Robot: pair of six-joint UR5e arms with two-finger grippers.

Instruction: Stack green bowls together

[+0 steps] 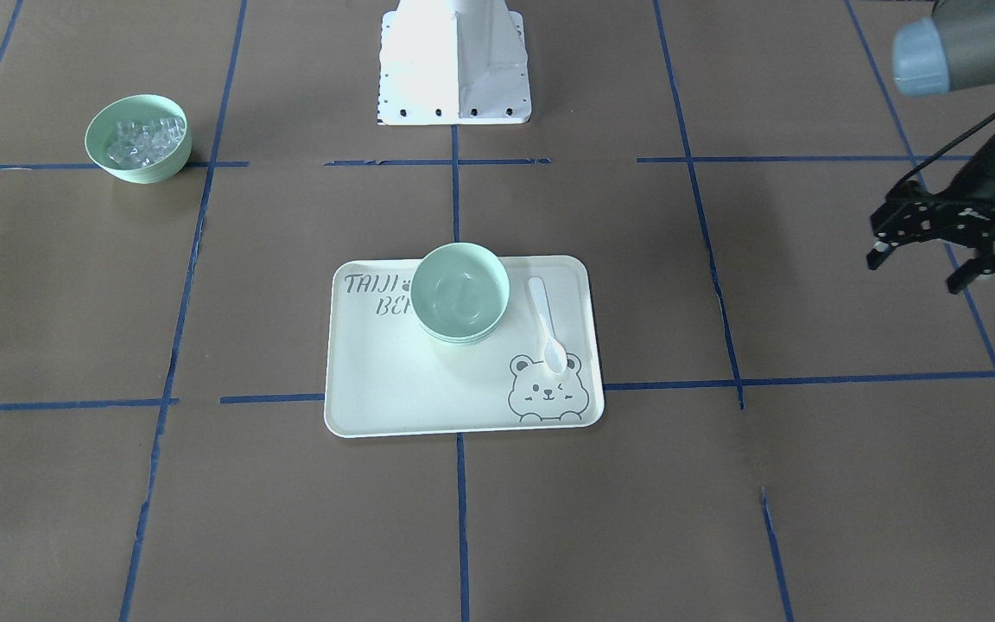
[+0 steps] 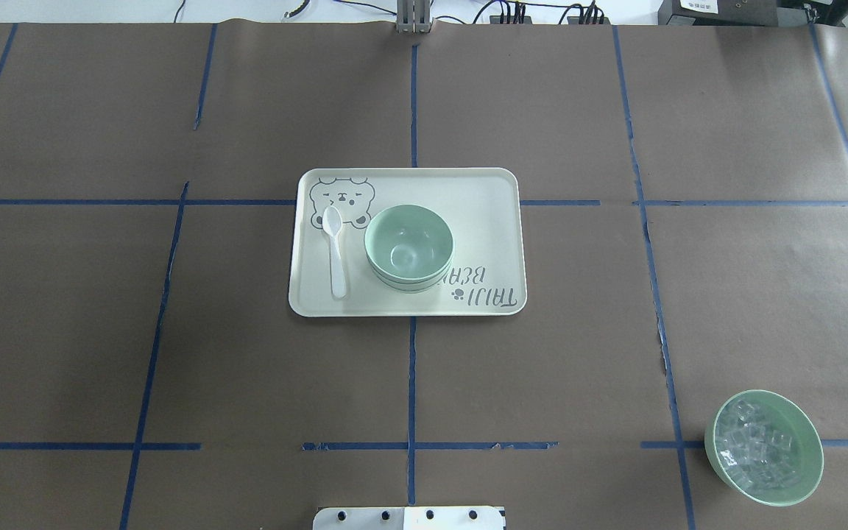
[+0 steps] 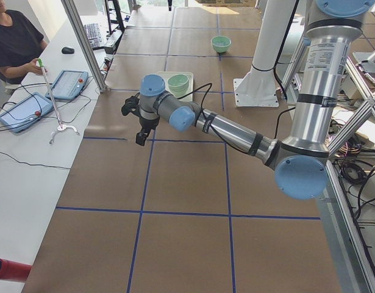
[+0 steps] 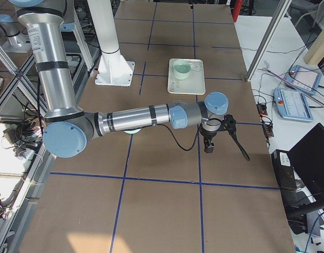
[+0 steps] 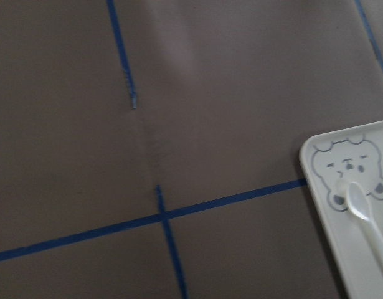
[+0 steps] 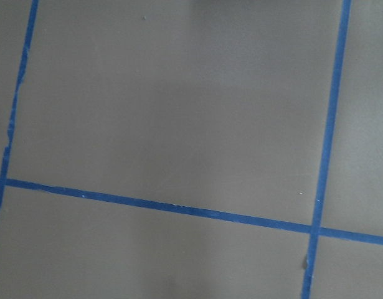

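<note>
The green bowls (image 1: 460, 294) sit nested in one stack on the bear-print tray (image 1: 394, 380); several rims show at the stack's side. The stack also shows in the overhead view (image 2: 408, 246), the left view (image 3: 178, 82) and the right view (image 4: 180, 67). My left gripper (image 1: 925, 266) is open and empty, above the table far to the tray's side; it also shows in the left view (image 3: 138, 125). My right gripper (image 4: 209, 143) hangs above the table far from the tray on the other side. It is open.
A white spoon (image 2: 334, 250) lies on the tray (image 2: 483, 213) beside the stack, and shows in the left wrist view (image 5: 365, 215). A matching green bowl of clear cubes (image 2: 764, 447) stands near the robot's base on its right side. Blue tape lines cross the brown table.
</note>
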